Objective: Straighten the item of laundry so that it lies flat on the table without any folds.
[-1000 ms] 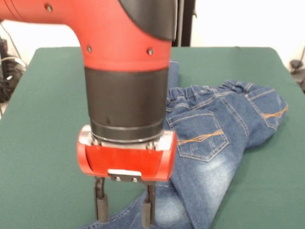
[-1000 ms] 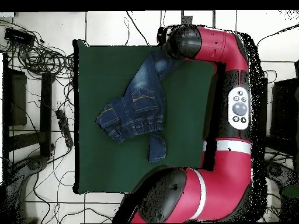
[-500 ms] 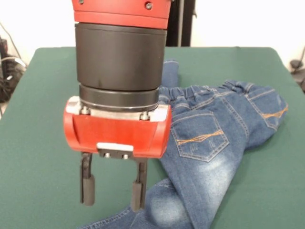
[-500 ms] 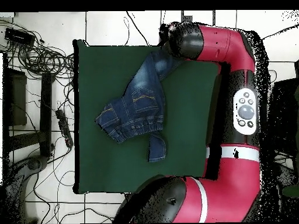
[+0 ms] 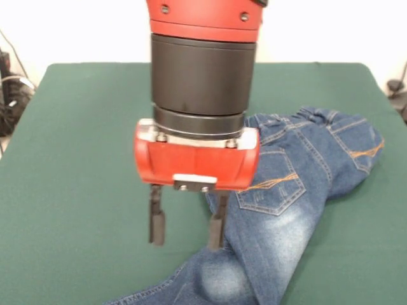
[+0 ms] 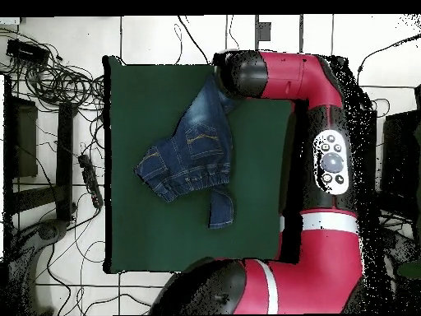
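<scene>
Front view: fingers (image 5: 186,227) spread, empty, hovering at jeans (image 5: 289,190) leg edge, leg running toward near table (image 5: 70,190) edge.

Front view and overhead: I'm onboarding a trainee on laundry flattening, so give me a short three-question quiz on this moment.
1. True or false: the gripper is open and empty.
2. The jeans lie: A flat, B crumpled and folded, C off the table.
3. What does the gripper hang above?

Key: 1 true. 2 B. 3 Bare green table cloth just beside a jeans leg, one fingertip at the denim's edge.
</scene>
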